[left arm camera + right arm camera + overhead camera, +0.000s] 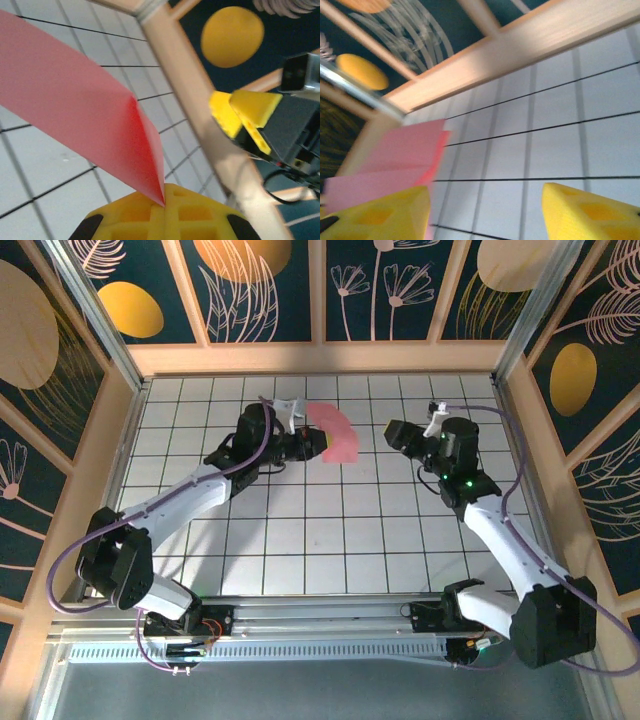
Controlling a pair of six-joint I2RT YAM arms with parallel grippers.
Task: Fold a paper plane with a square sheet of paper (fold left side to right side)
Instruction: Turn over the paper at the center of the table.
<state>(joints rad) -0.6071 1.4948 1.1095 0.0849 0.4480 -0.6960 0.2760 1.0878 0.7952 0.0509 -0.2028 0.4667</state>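
The salmon-pink sheet of paper (338, 438) hangs bowed above the far middle tiles, doubled over along a crease. My left gripper (305, 445) is shut on its left end. In the left wrist view the paper (75, 110) narrows to a point pinched between my left gripper's (165, 202) closed yellow jaws. My right gripper (395, 435) stands open to the right of the paper, apart from it. In the right wrist view the paper (395, 160) lies beyond the left yellow finger (385, 215), and only tiles show between the right gripper's (485, 210) fingers. Whether the paper has a plane's dart shape I cannot tell.
White grid tiles (330, 530) cover the table. A wooden frame (320, 358) runs along the back, and patterned walls close in the sides. My right gripper's yellow fingers (245, 117) show across from the left wrist camera.
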